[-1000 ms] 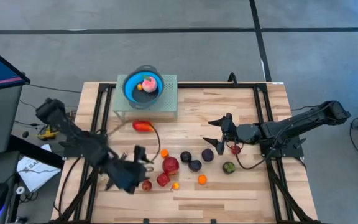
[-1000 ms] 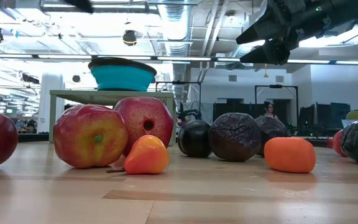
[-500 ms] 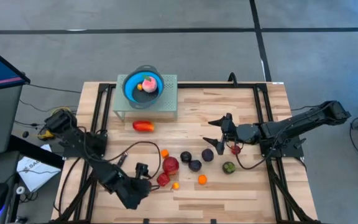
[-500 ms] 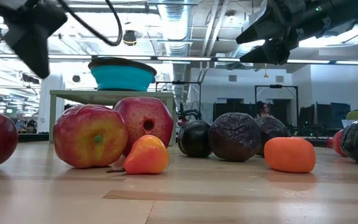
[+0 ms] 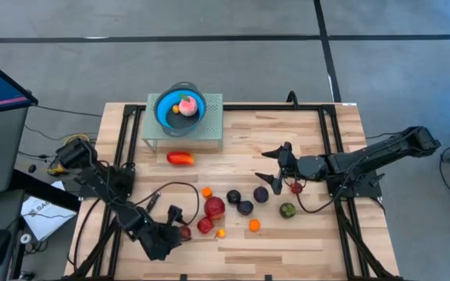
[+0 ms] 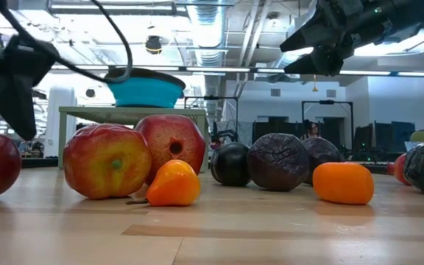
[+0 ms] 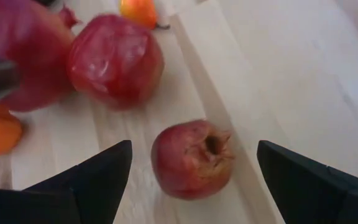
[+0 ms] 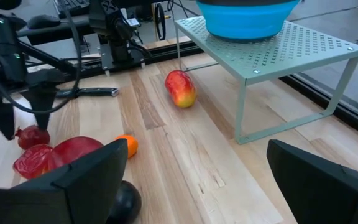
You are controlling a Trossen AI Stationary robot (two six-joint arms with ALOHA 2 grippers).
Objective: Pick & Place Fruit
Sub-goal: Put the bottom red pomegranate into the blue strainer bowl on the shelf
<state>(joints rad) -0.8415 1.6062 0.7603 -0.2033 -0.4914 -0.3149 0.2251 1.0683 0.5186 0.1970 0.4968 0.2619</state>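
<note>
While poised over the small red fruit (image 7: 193, 158) at the table's (image 5: 303, 234) front-left, left gripper (image 5: 174, 224) spread wide, fingers (image 7: 92, 180) either side of it, not touching.

Fruit seated on bare wood just beside a larger crinkled red piece (image 7: 114, 59); remaining loose fruit (image 5: 244, 208) clustered mid-table: red, dark purple, orange, one green (image 5: 287, 209). Longer red-orange piece (image 5: 180, 158) lying apart, near the raised perforated stand (image 5: 213, 125). Blue bowl (image 5: 180, 108) on that stand, holding a pink fruit (image 5: 185, 104) and a small orange one. Right gripper (image 5: 276, 165) parked above the table's right-centre, clear of the fruit, fingers parted and holding nothing.
</note>
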